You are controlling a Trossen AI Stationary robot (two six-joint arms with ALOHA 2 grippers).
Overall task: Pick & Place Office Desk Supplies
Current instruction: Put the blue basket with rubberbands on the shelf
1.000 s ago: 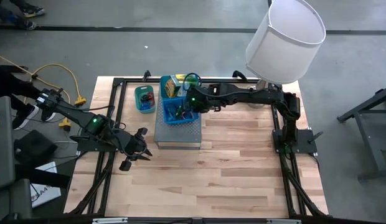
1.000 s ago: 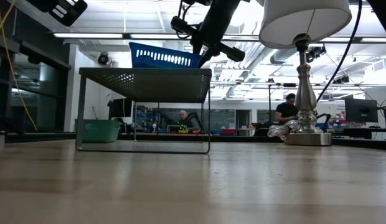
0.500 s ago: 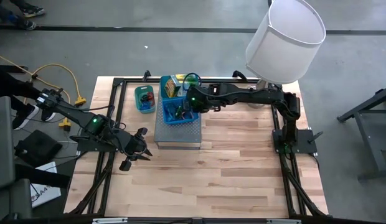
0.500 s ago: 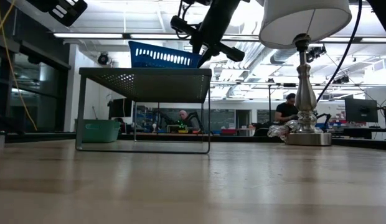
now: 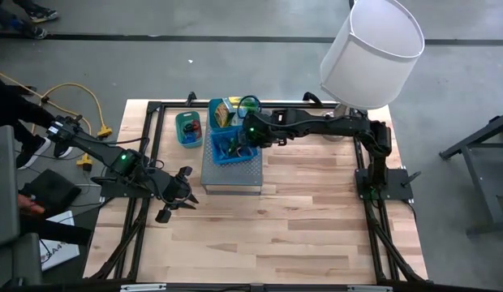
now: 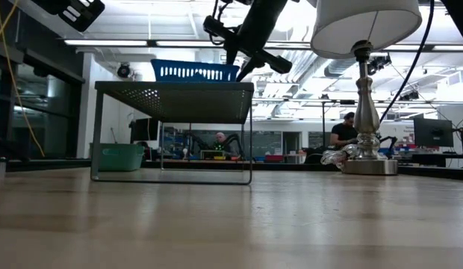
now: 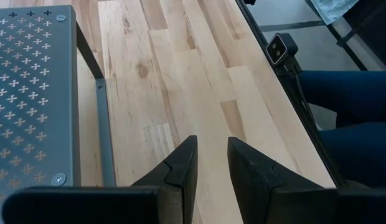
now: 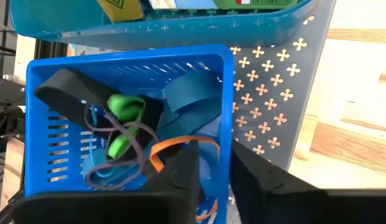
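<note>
Showing no readable packet point(image 8: 121, 7) print

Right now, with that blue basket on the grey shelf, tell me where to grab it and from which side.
Grip the blue basket by its thin upright wall at the rim, coming straight down from above. Its top is open and it sits flat on the perforated grey shelf, so one finger can slip inside and one outside. The right gripper already straddles the wall on the shelf's open side; rubber bands lie clear inside.

Two dark jointed arms, green indicator lights, black wedge-shaped claw fingers point(image 7: 180, 171).
</note>
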